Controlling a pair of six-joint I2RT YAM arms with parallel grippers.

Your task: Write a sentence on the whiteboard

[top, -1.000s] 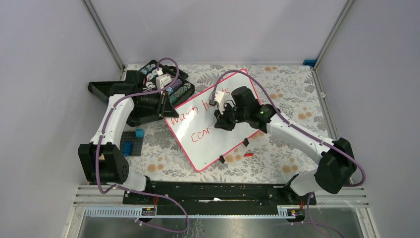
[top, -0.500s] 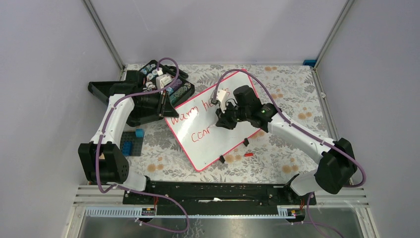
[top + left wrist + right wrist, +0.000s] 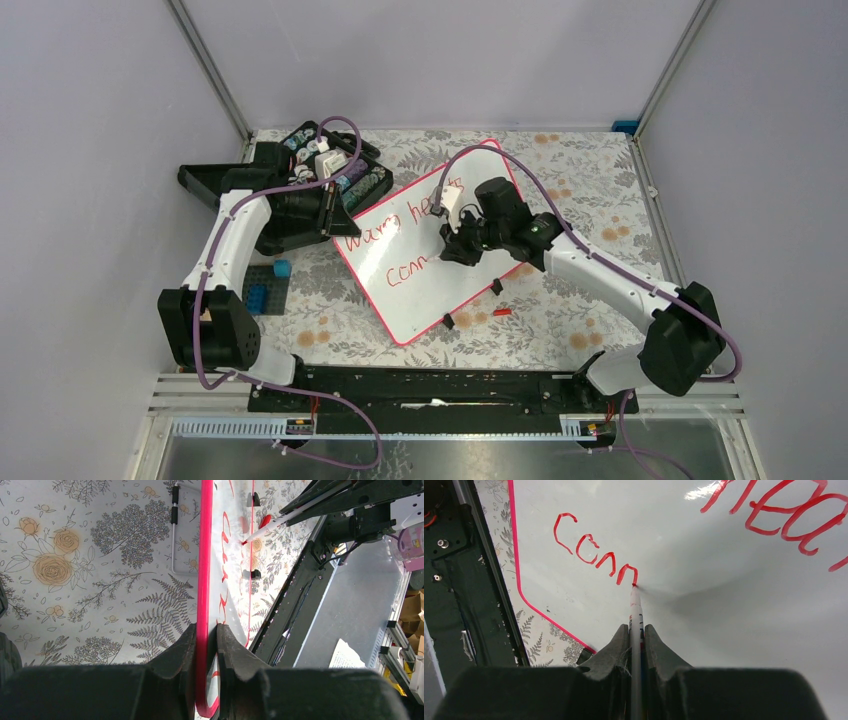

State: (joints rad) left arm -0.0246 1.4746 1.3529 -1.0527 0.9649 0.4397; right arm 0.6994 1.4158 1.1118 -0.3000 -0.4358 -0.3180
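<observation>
The whiteboard lies tilted on the flowered table, pink-red rim all round. On it the sentence reads "Warm hearts" on top, with "Conn" below it in red. My left gripper is shut on the board's rim at its left corner, one finger on each face. My right gripper is shut on a thin white marker. The marker's red tip touches the board at the end of the last "n". In the left wrist view the marker slants down onto the board.
An open black case of small items sits behind the left arm. Blue blocks lie on a dark plate left of the board. Two black clips hold the board's lower right edge, with a red cap beside them.
My right gripper has slid a little to the right along the second line, and the red word has grown by another stroke. The left gripper has kept its hold on the rim.
</observation>
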